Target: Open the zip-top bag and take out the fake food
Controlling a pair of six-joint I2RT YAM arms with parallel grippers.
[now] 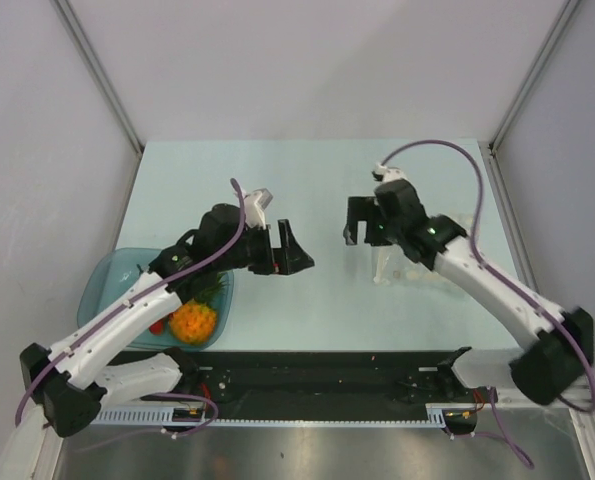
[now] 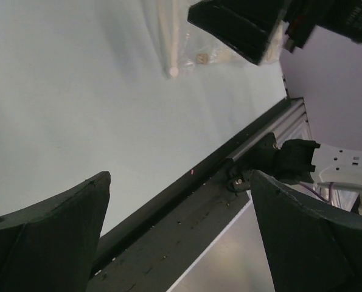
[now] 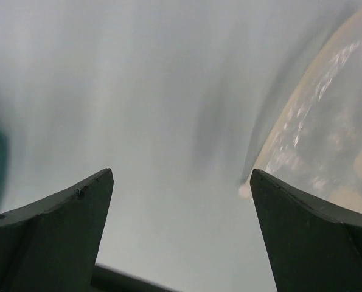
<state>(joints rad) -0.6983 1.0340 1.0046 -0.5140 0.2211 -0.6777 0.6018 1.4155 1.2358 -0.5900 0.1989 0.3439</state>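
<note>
Open surface (image 1: 323, 300) is left between the left fingers (image 1: 295, 258) and the right fingers (image 1: 354, 222). Just beside the right fingers, the way is blocked by the zip-top bag (image 1: 395, 268). To the left of the left fingers, room is taken by the teal tray (image 1: 99, 288).

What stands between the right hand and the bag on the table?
Nothing visible does. The right hand is open, and the bag lies on the table close beside it. No other object is near them. The wrist view is blurred, so I cannot tell whether the hand touches the bag.
</note>
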